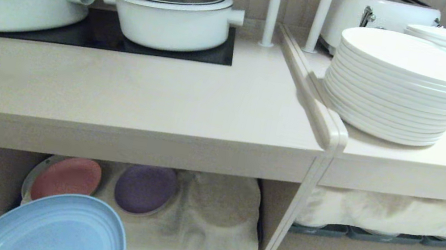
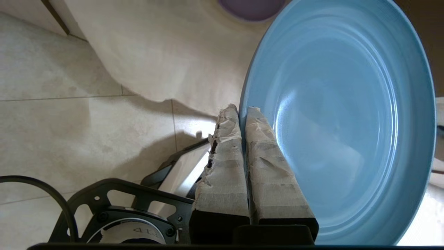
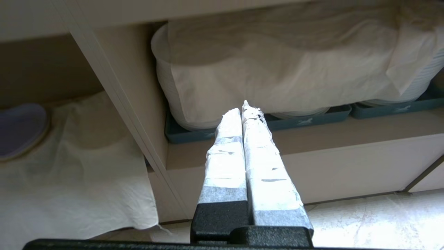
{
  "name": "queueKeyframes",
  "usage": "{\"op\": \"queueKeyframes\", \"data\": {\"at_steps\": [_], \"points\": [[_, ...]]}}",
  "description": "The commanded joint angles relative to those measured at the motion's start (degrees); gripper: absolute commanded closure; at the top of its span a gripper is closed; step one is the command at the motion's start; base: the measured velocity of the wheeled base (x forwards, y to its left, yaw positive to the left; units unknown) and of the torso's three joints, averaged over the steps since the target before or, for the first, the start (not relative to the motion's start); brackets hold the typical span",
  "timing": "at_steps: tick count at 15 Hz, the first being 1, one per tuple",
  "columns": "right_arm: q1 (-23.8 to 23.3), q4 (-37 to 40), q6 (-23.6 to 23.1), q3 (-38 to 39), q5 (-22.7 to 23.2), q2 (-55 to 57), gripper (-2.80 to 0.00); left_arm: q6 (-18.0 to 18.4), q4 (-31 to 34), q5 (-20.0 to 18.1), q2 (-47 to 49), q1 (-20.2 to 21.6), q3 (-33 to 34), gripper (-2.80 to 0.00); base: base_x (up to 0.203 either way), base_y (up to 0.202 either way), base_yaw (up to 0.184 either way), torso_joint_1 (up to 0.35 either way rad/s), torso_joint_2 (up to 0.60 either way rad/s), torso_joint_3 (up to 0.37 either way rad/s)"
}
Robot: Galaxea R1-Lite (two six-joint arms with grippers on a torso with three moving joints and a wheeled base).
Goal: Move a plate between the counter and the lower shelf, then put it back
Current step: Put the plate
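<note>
Blue plate (image 1: 58,228), seen from the head camera, hangs in mid-air in front of the lower shelf (image 1: 205,230), below the counter (image 1: 128,95) and resting on neither. A pink plate (image 1: 67,178) and a purple plate (image 1: 144,188) lie on the shelf's cloth. The counter's top carries white plates at the right and is bare beige in the middle, so I judge the plate to be in transit, but which leg of the trip this is cannot be told. Neither gripper shows here. No writing is legible.

From the left wrist, the left gripper (image 2: 242,109) has its taped fingers pinching the plate's rim, the plate standing on edge beside them. Reversed lettering shows on a round part near the wrist, unreadable.

From the right wrist, the right gripper (image 3: 244,107) has its fingers pressed together on nothing, idle before the neighbouring compartment. The grey-blue trays (image 3: 305,119) bear a small pale mark, too small to read.
</note>
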Motion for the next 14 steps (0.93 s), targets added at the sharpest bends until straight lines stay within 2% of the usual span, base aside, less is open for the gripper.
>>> {"op": "queueKeyframes", "data": {"at_steps": [1,14], "points": [[0.01,-0.02,0.02,0.0,-0.01,0.0,0.0,-0.21,0.16,0.01,0.1,-0.02,0.07,0.0,0.0,0.0,0.0,0.228,-0.51,-0.277],[0.01,-0.02,0.02,0.0,-0.01,0.0,0.0,-0.23,0.16,0.01,0.01,-0.02,0.07,0.0,0.0,0.0,0.0,0.261,-0.56,-0.302]]}}
